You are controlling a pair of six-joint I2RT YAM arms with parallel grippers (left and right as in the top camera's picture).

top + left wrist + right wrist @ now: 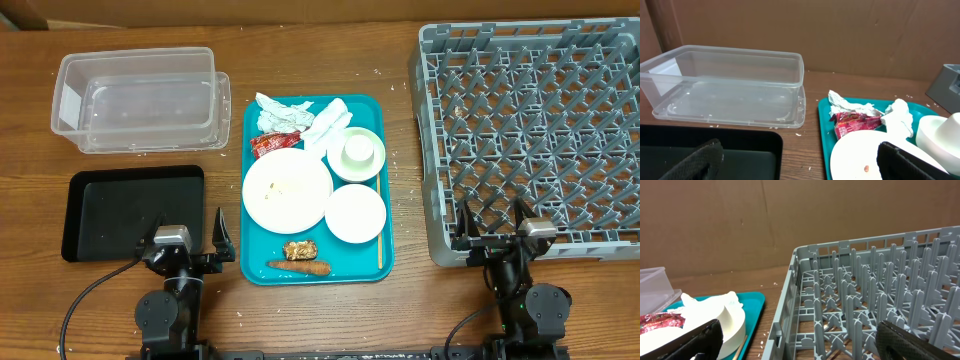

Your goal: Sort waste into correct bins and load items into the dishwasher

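Looking down on a wooden table carrying a teal tray at its middle. Finding on that tray a large plate toward the left, speckled with pale crumbs too small to name. Finding a smaller plate just right of it and nearer the front, and behind that a small bowl with a cup sitting inside it.

Noting crumpled napkins bunched along the tray's far edge and a red wrapper lying just in front of them at the large plate's far rim. Noting a brown lump near the front edge and a carrot lying crosswise just in front of the lump. Seeing also a thin wooden stick lying along the tray's right side.

Placing the clear tub at the far left of the table, upright, with the black tray just in front of it. Placing the grey rack on the right side, pegs pointing up, near the teal tray but apart from it.

Finding the left pincer hanging over the black tray's front right corner, jaws spread wide, gripping nothing. Finding the right pincer hanging over the rack's front rim, jaws likewise spread fully, gripping nothing.

Catching, from the left wrist, dark fingertips at the lower corners, with tub, napkins and wrapper lying beyond. Catching, from the right wrist, the rack's far left corner and the tray's right end.
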